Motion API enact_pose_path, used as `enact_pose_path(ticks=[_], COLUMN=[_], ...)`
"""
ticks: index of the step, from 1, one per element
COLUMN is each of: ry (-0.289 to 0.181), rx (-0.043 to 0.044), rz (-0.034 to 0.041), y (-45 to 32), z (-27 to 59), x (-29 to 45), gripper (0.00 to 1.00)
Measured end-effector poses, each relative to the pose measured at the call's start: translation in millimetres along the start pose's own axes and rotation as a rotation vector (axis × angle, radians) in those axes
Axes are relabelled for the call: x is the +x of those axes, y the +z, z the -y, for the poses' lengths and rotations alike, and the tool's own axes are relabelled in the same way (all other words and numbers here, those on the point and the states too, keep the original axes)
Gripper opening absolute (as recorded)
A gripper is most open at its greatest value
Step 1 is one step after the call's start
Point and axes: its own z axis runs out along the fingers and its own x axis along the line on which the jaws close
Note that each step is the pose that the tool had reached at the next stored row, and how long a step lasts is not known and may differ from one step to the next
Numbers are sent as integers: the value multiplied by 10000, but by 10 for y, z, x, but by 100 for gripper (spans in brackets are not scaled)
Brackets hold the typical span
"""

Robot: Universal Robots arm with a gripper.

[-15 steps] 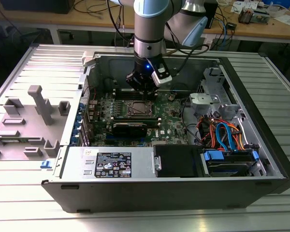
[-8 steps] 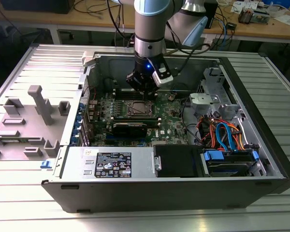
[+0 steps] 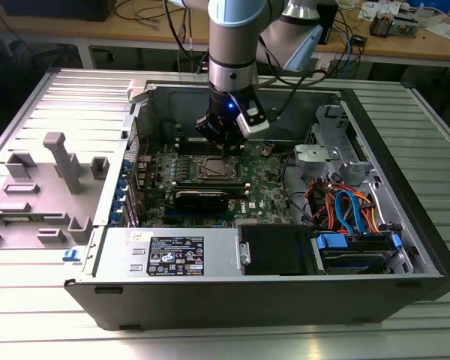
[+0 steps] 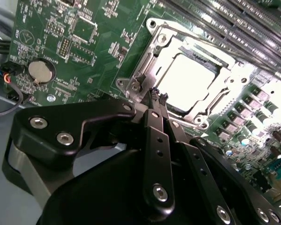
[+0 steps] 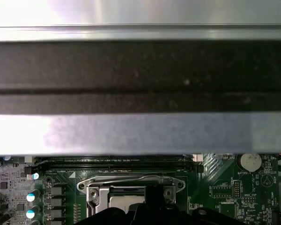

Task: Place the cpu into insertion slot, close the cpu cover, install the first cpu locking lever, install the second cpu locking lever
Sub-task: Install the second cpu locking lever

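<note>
1. Leftmost in the exterior view, a grey plastic fixture tray (image 3: pixel 41 191) lies on the slatted metal table (image 3: pixel 30 315), just beside the open computer case (image 3: pixel 405 217).
2. Along the near edge of the case sits the silver power supply (image 3: pixel 172 253) with its black label, and next to it a black drive bay (image 3: pixel 274 249).
3. Further in, the green motherboard (image 3: pixel 266 184) lies flat in the case, with the insertion slot (image 3: pixel 215 169) near its middle.
4. Directly above the slot, the arm's gripper (image 3: pixel 229 148) points straight down, its tips close over the socket's far edge.
5. In the second wrist view, the gripper (image 4: pixel 158 97) has its black fingers (image 4: pixel 154 117) pressed together to a narrow tip, holding nothing, just beside the socket's metal rim.
6. Beyond the tips, the cpu (image 4: pixel 187 77) sits seated in the insertion slot (image 4: pixel 225 101), its metal top glaring bright, with the cpu cover (image 4: pixel 171 42) framing it.
7. In the first wrist view, the cpu cover (image 5: pixel 131 182) and the cpu (image 5: pixel 126 200) show just past the fingertips.
8. Rightmost in the exterior view, orange and blue cables (image 3: pixel 345 206) bundle beside the drive cage.
</note>
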Motion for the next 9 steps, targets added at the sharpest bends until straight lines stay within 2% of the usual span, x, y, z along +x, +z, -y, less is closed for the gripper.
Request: enact_pose_path(ticks=[9], ry=[1], rx=[2], rz=[-1], y=[-6], z=[100], x=[-1], gripper=[11])
